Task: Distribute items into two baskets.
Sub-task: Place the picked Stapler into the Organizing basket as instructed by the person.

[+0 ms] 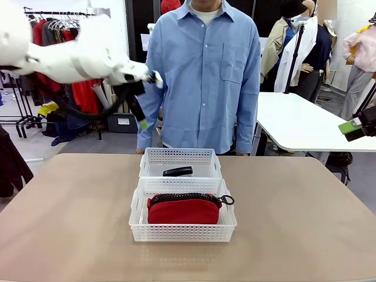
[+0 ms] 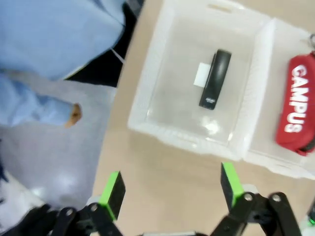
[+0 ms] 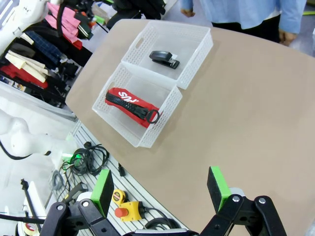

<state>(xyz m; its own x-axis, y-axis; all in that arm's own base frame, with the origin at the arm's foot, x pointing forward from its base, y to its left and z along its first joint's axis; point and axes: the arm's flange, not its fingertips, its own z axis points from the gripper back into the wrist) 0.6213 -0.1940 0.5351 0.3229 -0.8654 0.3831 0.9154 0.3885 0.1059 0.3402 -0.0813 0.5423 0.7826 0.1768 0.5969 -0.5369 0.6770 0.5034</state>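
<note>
Two white lattice baskets stand end to end at the table's middle. The far basket [image 1: 151, 157] [image 2: 147, 125] [image 3: 199, 46] holds a small black stapler [image 1: 177, 171] [image 2: 215, 79] [image 3: 164, 58]. A red zippered pouch [image 1: 184, 210] [image 2: 295, 105] [image 3: 130, 104] fills the near basket [image 1: 182, 232] [image 2: 275, 166] [image 3: 165, 115]. My left gripper [image 1: 141, 117] [image 2: 171, 189] hangs open and empty, high above the table, left of the far basket. Off the table's right side, my right gripper [image 1: 354, 129] [image 3: 160, 189] is raised, open and empty.
A person in a blue shirt [image 1: 202, 76] stands right behind the far basket, arms hanging, one hand [image 2: 75, 113] near the table edge. A white table [image 1: 299, 123] stands back right. Cables and a red stop button [image 3: 120, 211] lie below my edge of the table.
</note>
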